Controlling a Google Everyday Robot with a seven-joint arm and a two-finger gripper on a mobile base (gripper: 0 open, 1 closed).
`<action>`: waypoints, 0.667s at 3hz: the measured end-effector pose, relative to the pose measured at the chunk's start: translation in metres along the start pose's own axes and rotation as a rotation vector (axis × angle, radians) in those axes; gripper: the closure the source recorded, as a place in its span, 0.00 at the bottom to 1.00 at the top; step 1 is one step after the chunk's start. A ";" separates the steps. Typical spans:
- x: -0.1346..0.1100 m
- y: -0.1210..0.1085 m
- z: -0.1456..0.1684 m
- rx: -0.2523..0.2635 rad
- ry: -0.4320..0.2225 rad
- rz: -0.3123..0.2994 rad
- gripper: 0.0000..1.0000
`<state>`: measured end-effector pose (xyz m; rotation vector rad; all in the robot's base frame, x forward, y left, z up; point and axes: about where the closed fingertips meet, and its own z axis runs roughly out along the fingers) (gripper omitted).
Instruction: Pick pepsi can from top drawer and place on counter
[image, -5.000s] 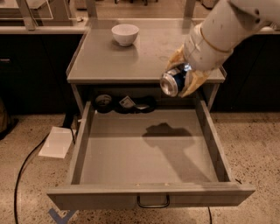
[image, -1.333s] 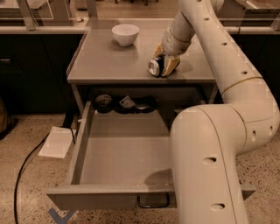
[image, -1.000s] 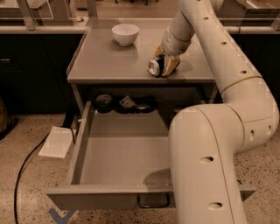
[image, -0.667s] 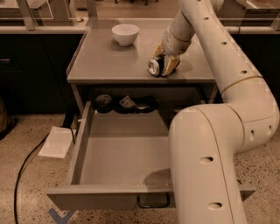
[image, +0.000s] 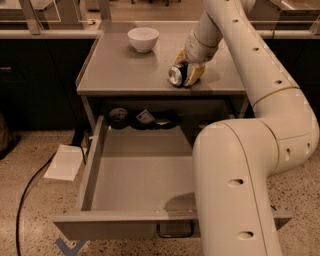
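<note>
I see the grey counter (image: 125, 70), a bowl (image: 143, 38) at its far side, dark cabinets (image: 35, 85) behind, and the drawer (image: 140, 172) open below over speckled floor (image: 302, 197). The can (image: 176, 75) lies on its side at the counter's near right, being released by the gripper (image: 186, 71).

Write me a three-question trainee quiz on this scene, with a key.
1. Short answer: is the drawer open or shut?
2. True or false: the can lies on its side on the counter.
3. Where is the gripper?
A) down inside the drawer
B) at the counter's front right, releasing the can
C) raised high above the counter, holding nothing

Key: 1. open; 2. true; 3. B
</note>
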<state>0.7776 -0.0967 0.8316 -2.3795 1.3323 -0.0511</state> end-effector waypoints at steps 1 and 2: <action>0.000 0.000 0.000 0.000 0.000 0.000 0.00; 0.000 0.000 0.000 0.000 0.000 0.000 0.00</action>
